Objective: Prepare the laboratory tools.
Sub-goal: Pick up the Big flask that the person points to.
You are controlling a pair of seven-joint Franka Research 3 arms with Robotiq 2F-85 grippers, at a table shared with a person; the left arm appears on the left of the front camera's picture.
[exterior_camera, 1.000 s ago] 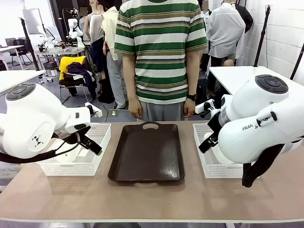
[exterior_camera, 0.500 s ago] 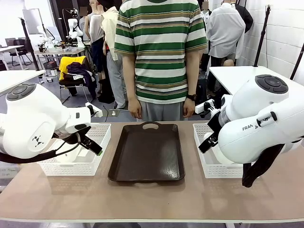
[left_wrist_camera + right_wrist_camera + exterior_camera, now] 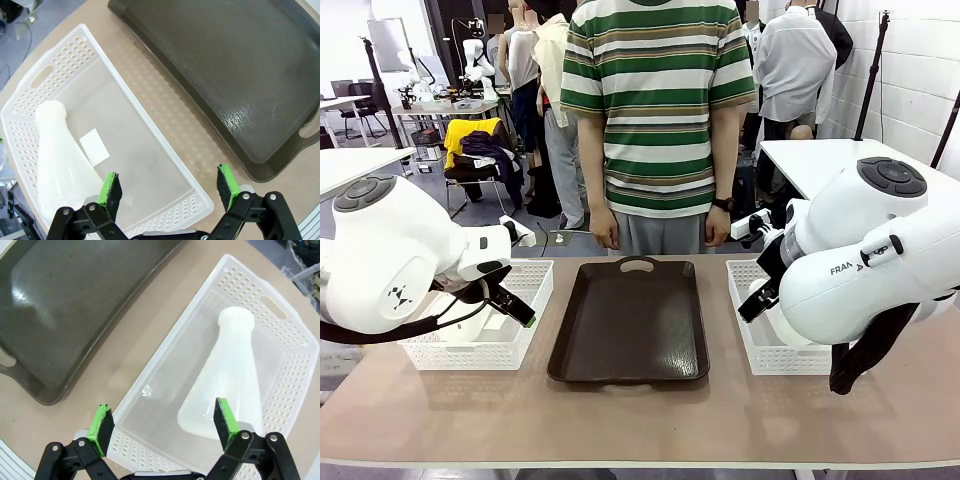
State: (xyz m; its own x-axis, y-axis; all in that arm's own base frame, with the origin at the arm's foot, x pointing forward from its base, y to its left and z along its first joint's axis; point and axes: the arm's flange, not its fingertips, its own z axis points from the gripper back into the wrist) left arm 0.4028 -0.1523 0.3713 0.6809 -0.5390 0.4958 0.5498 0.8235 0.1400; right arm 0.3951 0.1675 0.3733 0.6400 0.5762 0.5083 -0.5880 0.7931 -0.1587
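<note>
A frosted-white conical flask (image 3: 60, 170) lies on its side in the left white mesh basket (image 3: 150, 145), neck towards the basket's handle end. My left gripper (image 3: 169, 189) hangs open above that basket's near end, its left pad over the flask's wide base, touching nothing. A second flask (image 3: 227, 385) lies on its side in the right basket (image 3: 165, 350). Over it hovers my right gripper (image 3: 162, 425), open, with the flask's base near its right pad. In the front view the left gripper (image 3: 512, 302) and right gripper (image 3: 758, 298) hang over their baskets.
A dark brown tray (image 3: 630, 320) lies bare between the left basket (image 3: 480, 345) and the right basket (image 3: 760, 350). A person in a striped shirt (image 3: 660, 110) stands at the far edge, hands down. The tan table (image 3: 640, 420) in front is bare.
</note>
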